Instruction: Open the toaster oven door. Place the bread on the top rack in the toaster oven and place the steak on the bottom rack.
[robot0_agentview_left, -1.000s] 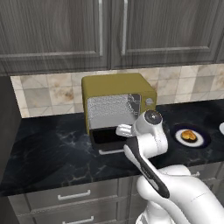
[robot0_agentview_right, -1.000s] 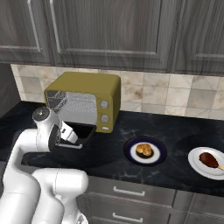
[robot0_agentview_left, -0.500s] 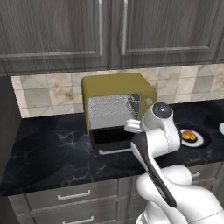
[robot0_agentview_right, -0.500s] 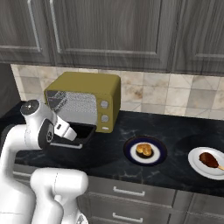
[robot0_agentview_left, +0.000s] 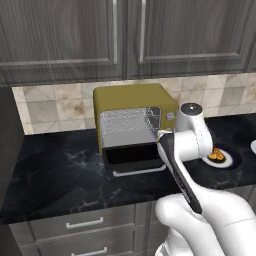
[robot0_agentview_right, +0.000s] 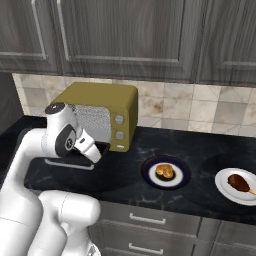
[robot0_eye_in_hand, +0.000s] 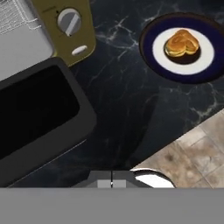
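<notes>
Bread (robot0_eye_in_hand: 181, 43) on blue-rimmed plate (robot0_eye_in_hand: 151, 48) ahead and right of empty, closed gripper (robot0_eye_in_hand: 111, 183): probably light, soft, crushable, best pinched gently across its sides.

Surface (robot0_agentview_left: 60, 175): glossy black marble, white veining. Toaster oven (robot0_agentview_left: 131, 97): matt mustard casing, grey mesh interior. Door (robot0_eye_in_hand: 37, 122): dark smooth glass, black frame. Cabinets (robot0_agentview_right: 125, 35): grey wood grain. Backsplash (robot0_agentview_right: 200, 107): beige stone tiles. Plate (robot0_eye_in_hand: 151, 41): glossy blue rim.
</notes>
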